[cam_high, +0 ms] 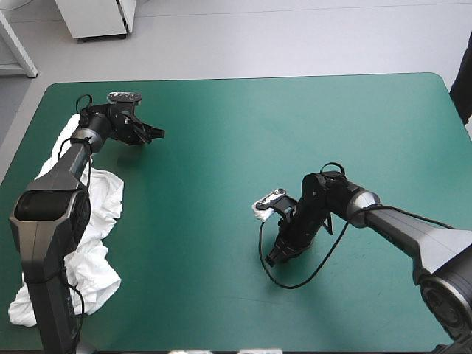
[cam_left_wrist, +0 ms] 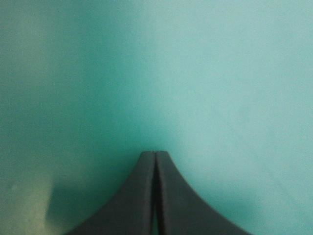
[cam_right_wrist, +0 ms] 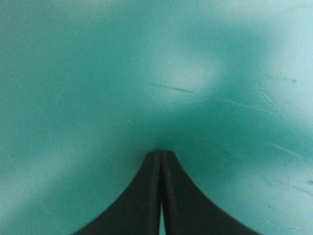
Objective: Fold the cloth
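Pale grey floor beyond the far edge of the teal-green tabletop. White cabinet on that floor at the far left, a slanted white bar farther left. Soft, even light, faint shadows on the tabletop.

The white T-shirt lies crumpled in a long, rumpled strip (widest about midway) along the left edge of the teal-green tabletop, its near end bunched at the near-left corner.
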Tool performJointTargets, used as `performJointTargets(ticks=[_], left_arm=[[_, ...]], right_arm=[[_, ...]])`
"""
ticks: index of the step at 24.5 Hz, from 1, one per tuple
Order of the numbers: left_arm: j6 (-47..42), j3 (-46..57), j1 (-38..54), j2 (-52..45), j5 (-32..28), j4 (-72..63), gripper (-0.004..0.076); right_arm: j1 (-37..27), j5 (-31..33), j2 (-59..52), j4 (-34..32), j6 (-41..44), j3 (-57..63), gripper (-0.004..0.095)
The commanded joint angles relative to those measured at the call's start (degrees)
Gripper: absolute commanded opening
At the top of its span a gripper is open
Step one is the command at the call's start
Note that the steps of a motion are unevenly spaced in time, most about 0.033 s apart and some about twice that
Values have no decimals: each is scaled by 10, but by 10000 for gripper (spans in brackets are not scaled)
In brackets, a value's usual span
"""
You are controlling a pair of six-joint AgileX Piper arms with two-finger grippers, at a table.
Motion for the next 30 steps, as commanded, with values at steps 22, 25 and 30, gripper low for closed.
performJointTargets(ticks=[22, 25, 30], left_arm=[[-1, -15, -2, -33, 7, -8, -10], [22, -29, -2, -82, 57, 0, -10], [28, -14, -2, -248, 171, 28, -10]], right_arm=[[-2, 3, -19, -4, 24, -16, -17], [-5, 26, -46, -84, 72, -69, -17], [-24, 67, -171, -193, 146, -150, -17]])
